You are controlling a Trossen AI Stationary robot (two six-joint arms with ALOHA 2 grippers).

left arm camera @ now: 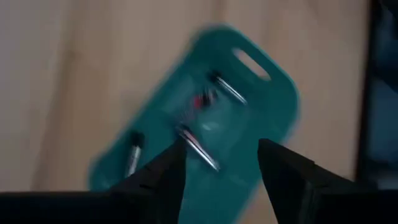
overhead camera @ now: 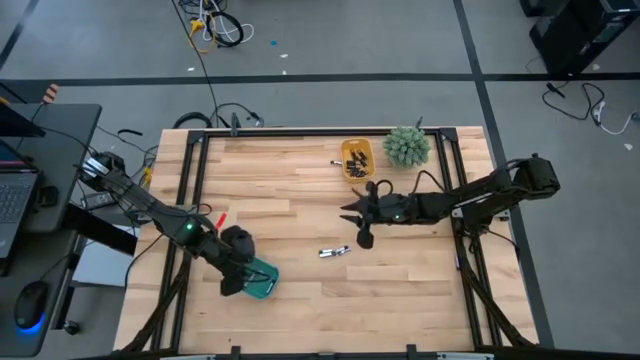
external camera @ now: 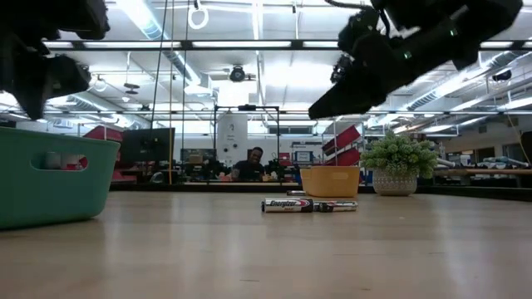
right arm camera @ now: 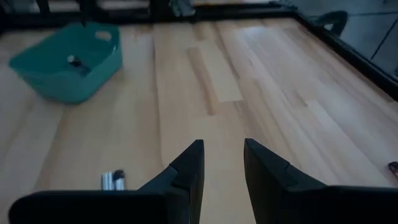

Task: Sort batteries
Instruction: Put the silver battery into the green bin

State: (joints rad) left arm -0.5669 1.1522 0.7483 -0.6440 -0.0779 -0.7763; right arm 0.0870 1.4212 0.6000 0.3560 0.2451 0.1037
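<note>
My left gripper [left arm camera: 221,168] hangs open above the teal bin [left arm camera: 205,112] near the table's front left, with nothing between its fingers. Three batteries show inside the bin: one near the handle slot [left arm camera: 227,89], one in the middle [left arm camera: 198,146] and one at the other end [left arm camera: 134,152]. A few batteries [overhead camera: 333,251] lie close together on the bare wood at mid-table. My right gripper [overhead camera: 358,226] hovers just beyond them, tilted down, open and holding nothing [right arm camera: 222,163]. The same batteries [right arm camera: 113,180] show at the lower edge of the right wrist view.
A yellow tray [overhead camera: 357,158] holding several batteries stands at the far middle of the table, with a small potted plant [overhead camera: 406,146] to its right. Black frame rails [overhead camera: 190,200] run along the table's sides. A person [external camera: 253,164] sits in the room beyond the table.
</note>
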